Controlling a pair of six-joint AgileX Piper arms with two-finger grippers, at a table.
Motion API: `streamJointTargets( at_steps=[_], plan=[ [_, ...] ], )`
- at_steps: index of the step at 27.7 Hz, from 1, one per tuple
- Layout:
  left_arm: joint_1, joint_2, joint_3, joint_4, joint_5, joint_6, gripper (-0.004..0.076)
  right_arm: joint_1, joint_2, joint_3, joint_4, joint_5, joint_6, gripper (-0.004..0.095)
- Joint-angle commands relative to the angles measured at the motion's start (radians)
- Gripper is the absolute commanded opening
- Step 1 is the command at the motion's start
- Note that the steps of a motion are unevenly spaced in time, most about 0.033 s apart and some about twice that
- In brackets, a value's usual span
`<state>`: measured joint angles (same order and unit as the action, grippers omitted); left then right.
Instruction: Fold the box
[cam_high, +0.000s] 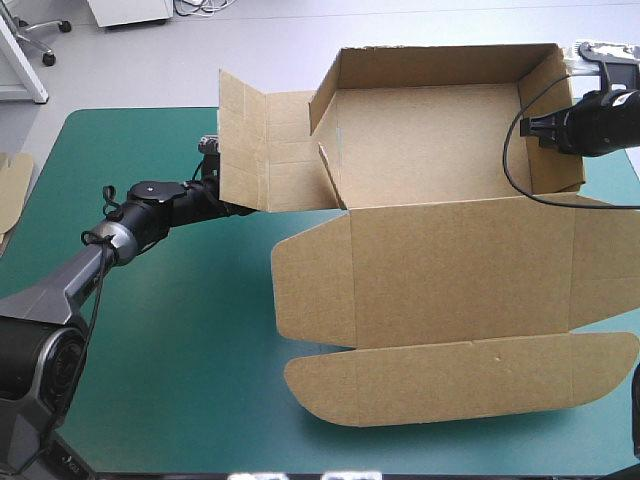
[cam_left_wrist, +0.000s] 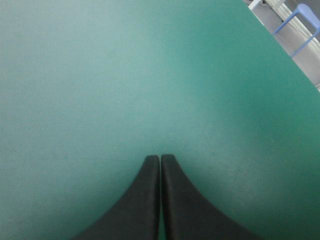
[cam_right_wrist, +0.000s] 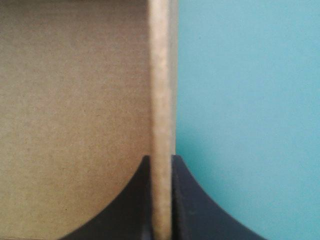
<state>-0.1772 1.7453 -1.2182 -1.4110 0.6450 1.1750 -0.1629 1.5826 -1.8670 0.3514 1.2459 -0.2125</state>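
My right end effector (cam_right_wrist: 161, 162) pinches the brown corrugated box (cam_high: 460, 270) by a raised wall, its lid lying flat; my left end effector (cam_left_wrist: 160, 159) is pressed together, empty.

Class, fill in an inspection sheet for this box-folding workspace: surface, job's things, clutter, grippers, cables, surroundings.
Surface: teal-green cover, flat, no marks visible.
Job's things: brown box, an open tray at the far side with the lid flat toward the near edge; its outer left panel stands upright, not tucked.
Clutter: spare board at the table's left edge.
Grippers: left gripper shut and empty over the cover; right gripper shut on the box's right wall.
Cables: the robot's own, and loose wires on the floor beyond the table.
Surroundings: a white cabinet and office chair legs beyond the far edge.
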Motion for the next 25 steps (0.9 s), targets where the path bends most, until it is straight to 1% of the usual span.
streamJointTargets(
  at_steps=[1,5,6,8,13,19,25],
  plan=[
    [0.000,-0.048,-0.030,-0.104,0.066,-0.014,0.0001,-0.010,-0.053,-0.035,0.063,-0.015,0.007,-0.0028],
    [0.000,-0.048,-0.077,-0.137,0.198,-0.018,0.0001,-0.010,-0.065,-0.035,0.057,-0.022,0.007,-0.0028],
    [0.000,-0.048,-0.111,-0.145,0.248,-0.020,0.0001,-0.010,-0.063,-0.035,0.054,-0.022,0.007,-0.0028],
    [0.000,-0.048,-0.143,-0.146,0.279,-0.028,0.0001,-0.010,-0.063,-0.035,0.054,-0.022,0.007,-0.0028],
    [0.000,-0.048,-0.210,-0.146,0.287,-0.039,0.0001,-0.010,-0.065,-0.035,0.054,-0.022,0.007,-0.0028],
    [0.000,-0.048,-0.245,-0.108,0.267,-0.061,0.0001,-0.010,-0.065,-0.035,0.047,-0.028,0.007,-0.0028],
    [0.000,-0.048,-0.320,-0.101,0.297,-0.086,0.0001,-0.010,-0.065,-0.035,0.027,-0.030,0.007,-0.0028]
  ],
)
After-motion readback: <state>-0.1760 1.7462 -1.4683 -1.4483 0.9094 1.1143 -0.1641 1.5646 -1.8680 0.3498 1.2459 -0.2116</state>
